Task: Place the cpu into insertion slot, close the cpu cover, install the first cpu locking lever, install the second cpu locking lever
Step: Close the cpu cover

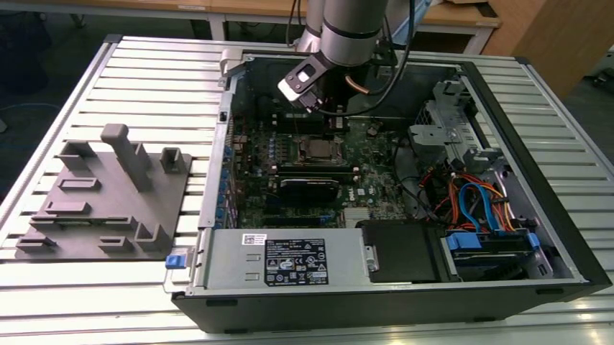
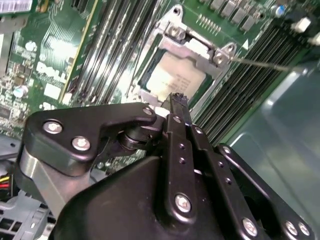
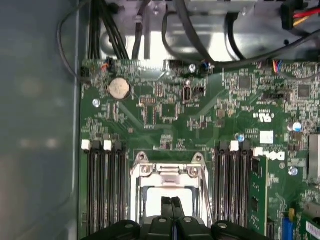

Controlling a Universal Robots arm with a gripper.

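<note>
1. One arm [image 1: 350, 29] reaches into the open computer case [image 1: 566, 237] at the upper middle of the exterior view. The insertion slot [image 1: 314, 149] sits mid-frame (just below the wrist).
2. In the second wrist view, the gripper [image 2: 175, 100], fingers pressed together, hovers over the cpu [image 2: 170, 80], which is framed by the cpu cover [image 2: 195, 50].
3. In the first wrist view, the joined fingertips [image 3: 166, 205] overlap the seated cpu [image 3: 152, 200].

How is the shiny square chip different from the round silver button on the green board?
The silver-grey cpu is square; the silver coin battery is round. The cpu looks bigger than the battery. The cpu lies framed by the metal cpu cover; the battery has no cover. Both are flat and silvery.
</note>
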